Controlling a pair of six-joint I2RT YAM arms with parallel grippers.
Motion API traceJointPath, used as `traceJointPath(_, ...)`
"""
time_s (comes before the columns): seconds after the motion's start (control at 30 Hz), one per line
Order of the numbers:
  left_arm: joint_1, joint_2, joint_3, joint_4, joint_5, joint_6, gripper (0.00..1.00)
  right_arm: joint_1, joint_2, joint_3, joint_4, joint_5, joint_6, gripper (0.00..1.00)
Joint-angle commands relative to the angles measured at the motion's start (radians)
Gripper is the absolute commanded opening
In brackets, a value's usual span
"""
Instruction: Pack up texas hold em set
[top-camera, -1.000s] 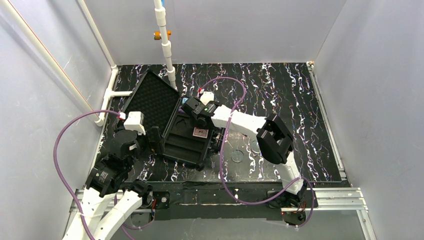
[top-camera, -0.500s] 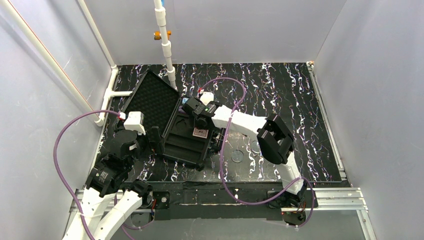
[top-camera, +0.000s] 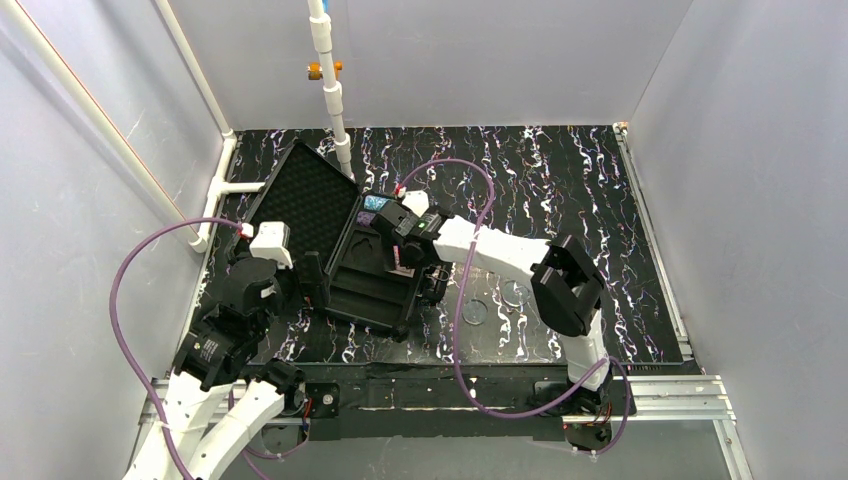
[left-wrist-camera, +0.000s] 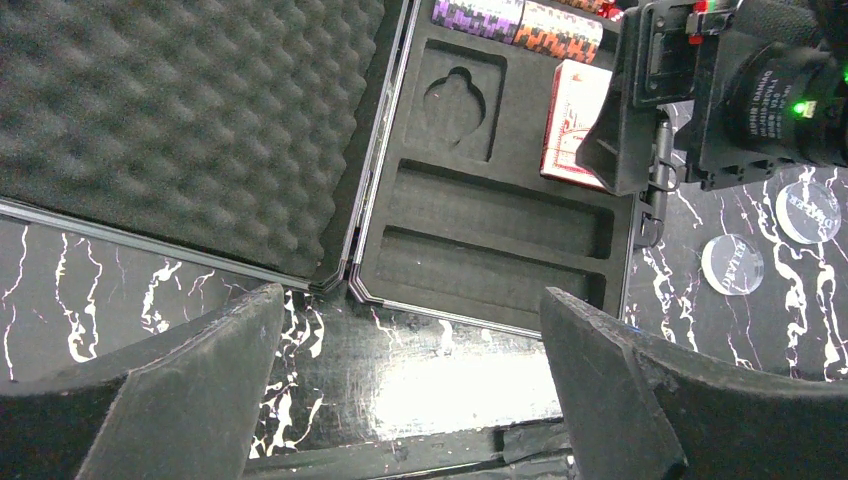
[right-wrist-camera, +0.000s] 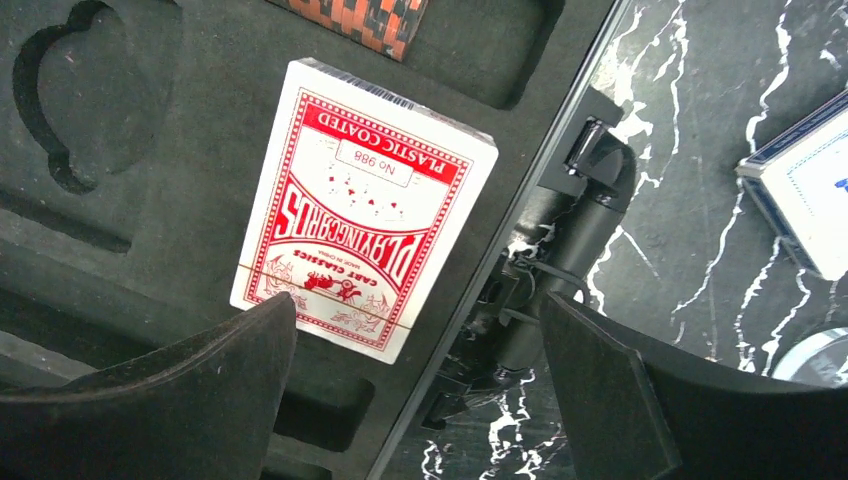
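Black marbled table: open case, red deck inside; left hand, right hand spread.

Even bright light, white glare patch on glossy table, soft foreground blur.

The right claw has spread open, releasing the red deck onto the tray.

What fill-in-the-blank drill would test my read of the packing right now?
The card deck lying in the case's tray is ____.
The loose deck on the table is ____.
____ clear discs lie on the table.
The right fingers above the tray are ____.
Missing: red; blue; two; open.
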Motion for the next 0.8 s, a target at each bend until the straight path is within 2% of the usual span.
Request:
traceJointPath(0.0,-0.001,0.014,0.004,-0.010,-0.007,0.008,0.99,0.001,-0.067,0.030,-0.022,0.056,-0.116,0.98)
traceJointPath(0.17,-0.001,0.022,0.004,-0.010,-0.007,0.008,0.99,-0.025,-0.064,0.080,0.003,0.039,-0.202,0.98)
traceJointPath(0.43,-0.002,0.023,0.003,-0.010,-0.012,0.007,0.99,-0.097,-0.002,0.159,0.060,-0.045,-0.287,0.87)
traceJointPath(0.6,-0.002,0.035,0.004,-0.010,-0.013,0.009,0.99,-0.129,0.037,0.183,0.083,-0.092,-0.300,0.72)
traceJointPath(0.77,-0.001,0.044,0.006,-0.009,-0.015,0.011,0.99,-0.149,0.074,0.187,0.094,-0.132,-0.308,0.62)
